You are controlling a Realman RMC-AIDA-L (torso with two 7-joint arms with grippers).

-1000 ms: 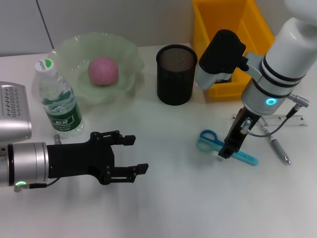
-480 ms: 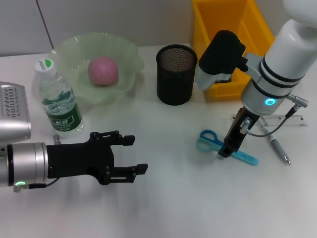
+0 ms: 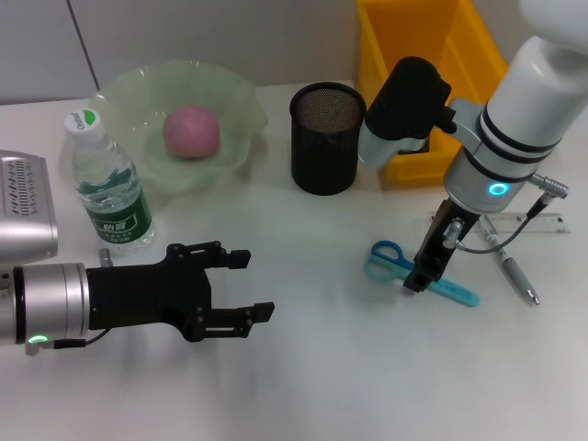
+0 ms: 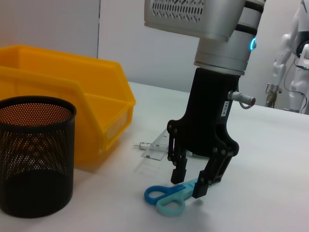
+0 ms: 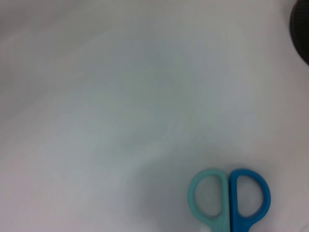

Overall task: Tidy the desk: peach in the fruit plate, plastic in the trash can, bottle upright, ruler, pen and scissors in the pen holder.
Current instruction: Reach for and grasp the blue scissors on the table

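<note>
Right pincer closed on scissors mid-desk, left pincer open over bare tabletop.

Blue-handled scissors flat on table

White desk carries the lot: far left the green fruit plate, a water bottle standing just in front of it, black mesh pen holder mid-far, yellow bin far right. Nearer right lie blue scissors, pen and clear ruler.
</note>
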